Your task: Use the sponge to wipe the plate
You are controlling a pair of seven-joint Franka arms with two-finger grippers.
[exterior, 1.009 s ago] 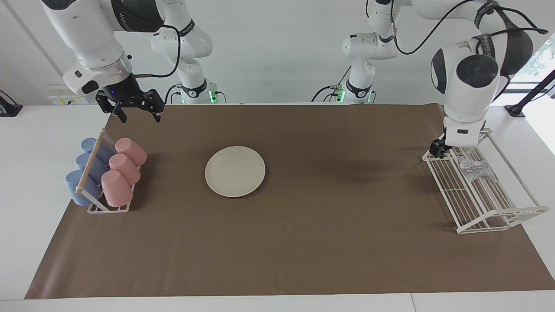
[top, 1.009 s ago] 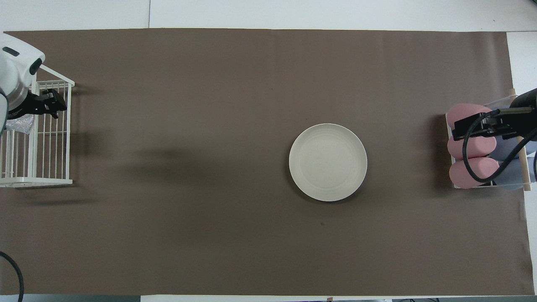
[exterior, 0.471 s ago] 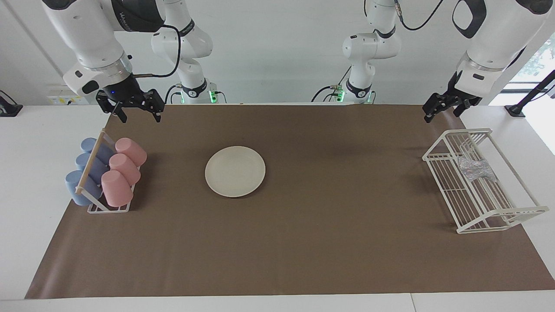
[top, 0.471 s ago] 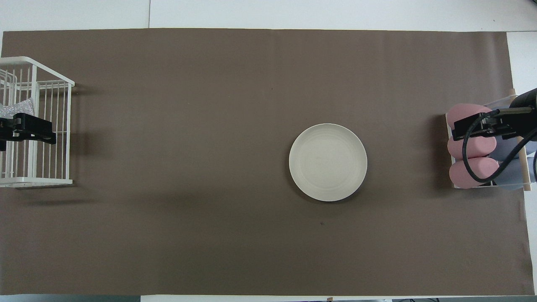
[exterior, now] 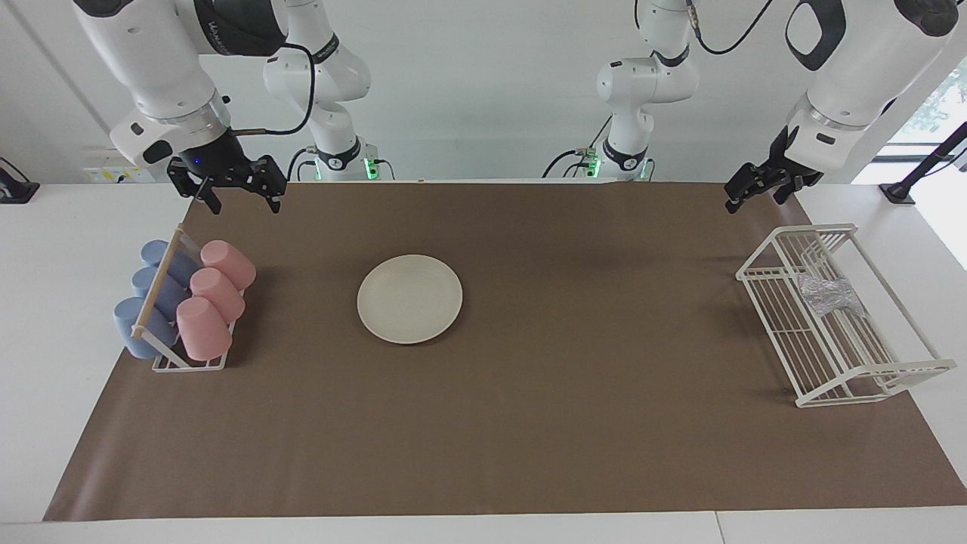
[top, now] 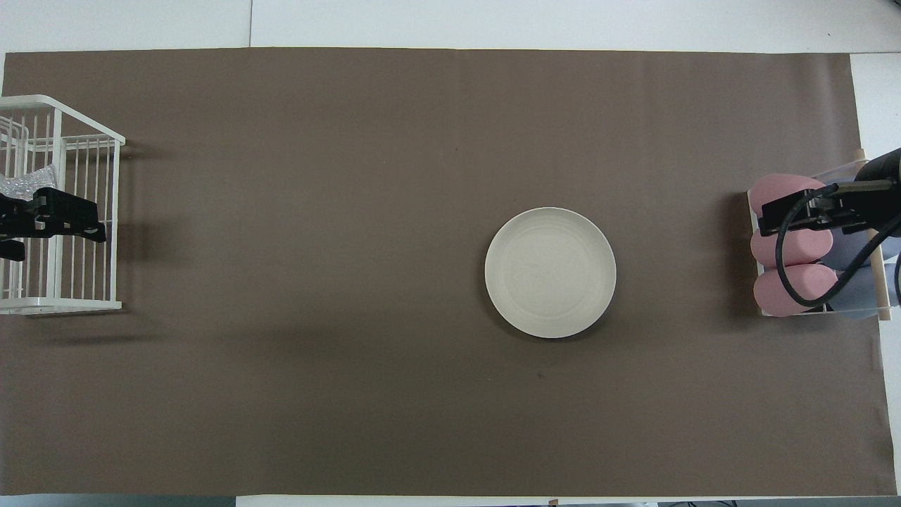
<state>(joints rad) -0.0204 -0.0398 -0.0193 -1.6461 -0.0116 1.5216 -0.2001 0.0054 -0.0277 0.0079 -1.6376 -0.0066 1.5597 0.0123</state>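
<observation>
The cream-white plate point(exterior: 409, 298) point(top: 550, 272) lies flat on the brown mat, toward the right arm's end of the table. At the left arm's end, the silvery mesh sponge point(exterior: 829, 295) point(top: 28, 182) rests inside a white wire rack point(exterior: 755, 276) point(top: 63, 306). My left gripper point(exterior: 752, 198) point(top: 91, 225) hangs open and empty in the air, by the rack's corner that faces the robots and clear of the sponge. My right gripper point(exterior: 243, 198) point(top: 767, 218) waits open and empty, raised above the mat beside the cup rack.
A small rack point(exterior: 181, 363) holds pink cups point(exterior: 215, 291) point(top: 792, 250) and blue cups point(exterior: 155, 295) lying on their sides at the right arm's end. The brown mat point(exterior: 589, 423) covers most of the white table.
My left arm has risen a little from its place above the wire rack and drawn back toward the robots. The sponge, plate and right arm have not moved.
</observation>
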